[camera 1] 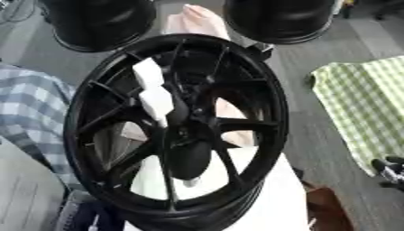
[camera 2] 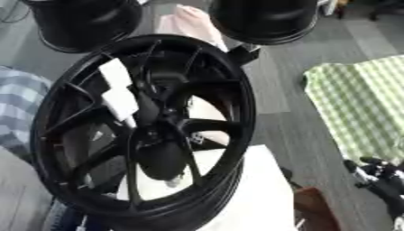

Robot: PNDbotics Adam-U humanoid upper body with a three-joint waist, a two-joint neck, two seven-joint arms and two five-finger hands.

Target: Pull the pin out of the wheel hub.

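a black wheel hub (camera 1: 272, 117) stands tilted on its edge on a white bench (camera 1: 276, 198), open face turned up towards the robot's head. the left arm is out of view, and two white blocks (camera 1: 156, 101) stand among the spokes at the upper left. a dark round shape (camera 1: 189, 158) lies low against the middle of the wheel. just below it a small pale stub (camera 1: 190, 182) shows; this may be the pin, though it is too small to be sure.

the step in hand looks like the moment before the reach and grasp at the pin, with the pull itself not yet made. the left hand is out of view, so whether it is open or clamped on anything cannot be told. the next move, by the look of it, calls for a sure hold on the pin. after that comes a straight draw along the pin's own line, clear of the spokes on either side. the wheel is balanced on its rim, so a sideways tug could rock it.

the right hand (camera 2: 377, 175) idles at the lower right edge, well apart from the wheel, its fingers apart and relaxed, holding nothing. a green checked cloth (camera 1: 363, 103) lies beyond it on the floor.
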